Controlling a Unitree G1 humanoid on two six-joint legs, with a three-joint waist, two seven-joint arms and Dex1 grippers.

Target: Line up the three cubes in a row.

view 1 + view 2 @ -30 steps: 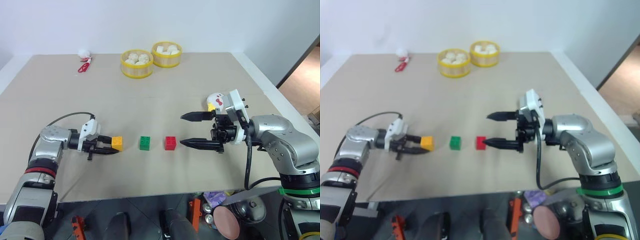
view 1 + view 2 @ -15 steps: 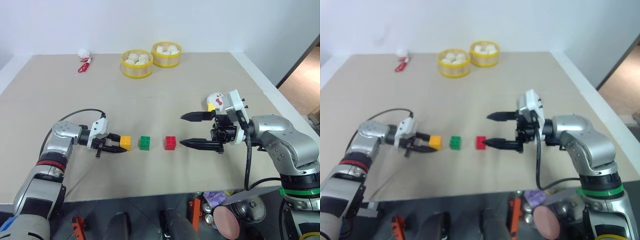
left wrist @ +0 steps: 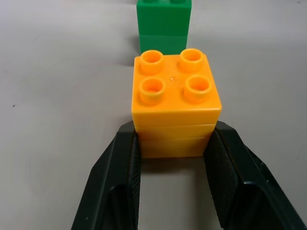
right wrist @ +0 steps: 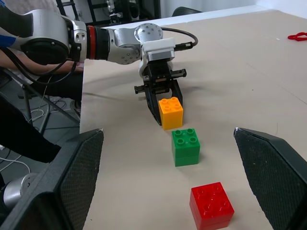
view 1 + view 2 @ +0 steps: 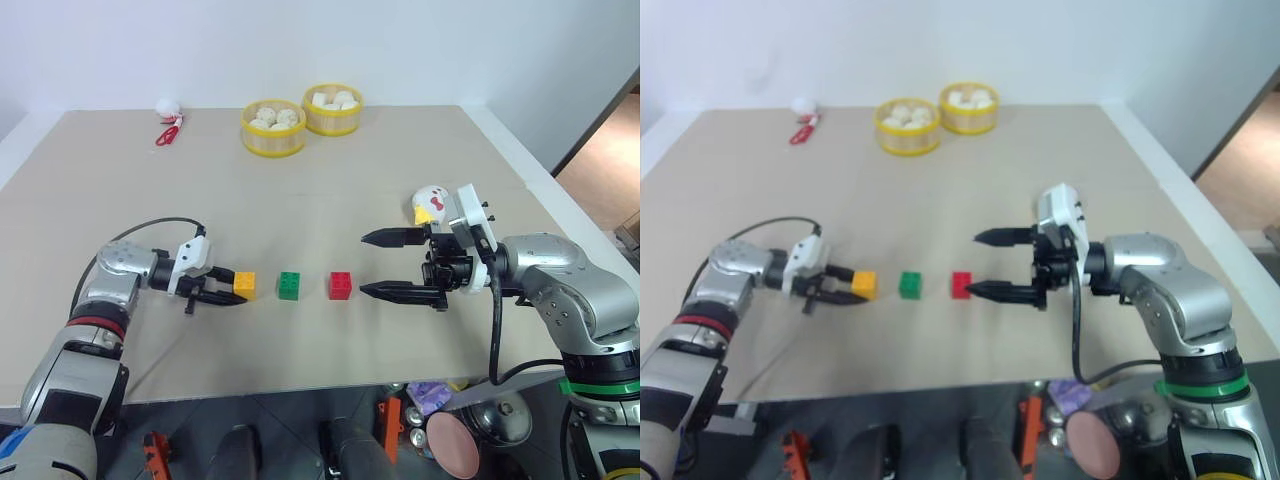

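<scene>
Three cubes stand in a line across the table's near middle. The orange-yellow cube is on the left, the green cube in the middle and the red cube on the right. My left gripper is shut on the orange-yellow cube, its fingers pressing both sides low at the table surface, with the green cube just beyond. My right gripper hovers open just right of the red cube, holding nothing.
Two yellow steamer baskets with buns stand at the back. A white-and-red chicken toy sits behind my right gripper. A small red-and-white item lies far back left. The table's front edge runs well below the cubes.
My left gripper has carried the orange-yellow cube a little to the right, closer to the green cube. The green and red cubes and my right arm have kept still.
</scene>
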